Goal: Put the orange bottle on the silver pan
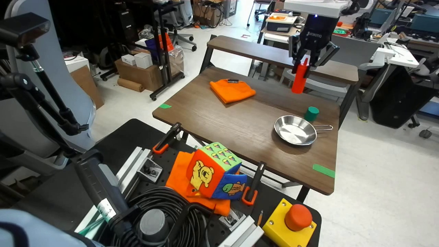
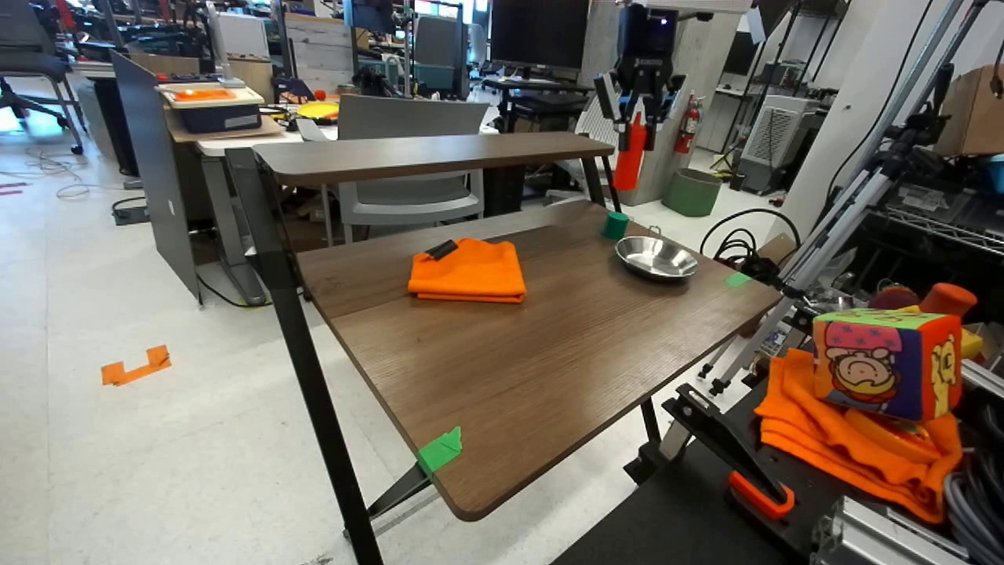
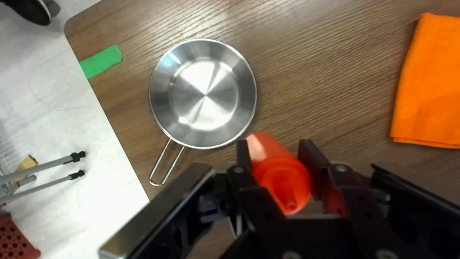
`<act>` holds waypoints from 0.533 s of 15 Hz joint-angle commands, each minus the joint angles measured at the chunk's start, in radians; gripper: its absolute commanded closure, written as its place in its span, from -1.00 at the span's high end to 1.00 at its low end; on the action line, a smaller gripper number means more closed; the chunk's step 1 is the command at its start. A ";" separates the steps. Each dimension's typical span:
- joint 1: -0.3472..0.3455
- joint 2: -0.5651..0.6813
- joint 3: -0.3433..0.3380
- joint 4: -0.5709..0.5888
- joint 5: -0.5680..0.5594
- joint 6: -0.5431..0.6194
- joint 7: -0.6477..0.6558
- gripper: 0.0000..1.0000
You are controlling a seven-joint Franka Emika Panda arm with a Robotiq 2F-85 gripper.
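The orange bottle (image 1: 299,81) is red-orange with a narrow tip pointing up. My gripper (image 1: 302,68) is shut on it and holds it in the air, above the level of the table; the bottle also hangs from the gripper (image 2: 637,140) in an exterior view (image 2: 628,169). In the wrist view the bottle (image 3: 276,172) sits between the fingers (image 3: 275,153), slightly tilted. The silver pan (image 1: 295,130) stands on the table, below the bottle and apart from it. It also shows in an exterior view (image 2: 657,257) and in the wrist view (image 3: 205,94), with its wire handle.
A small green object (image 1: 311,114) stands beside the pan; it also shows in an exterior view (image 2: 615,226). A folded orange cloth (image 1: 233,91) lies on the brown table (image 1: 219,120). A raised shelf (image 1: 253,51) runs along one long side of the table.
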 commanded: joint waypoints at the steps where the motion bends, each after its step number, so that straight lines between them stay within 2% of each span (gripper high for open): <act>1: -0.016 -0.091 -0.028 -0.177 0.045 0.106 0.064 -0.73; 8: -0.049 -0.067 -0.062 -0.280 0.111 0.181 0.136 -0.73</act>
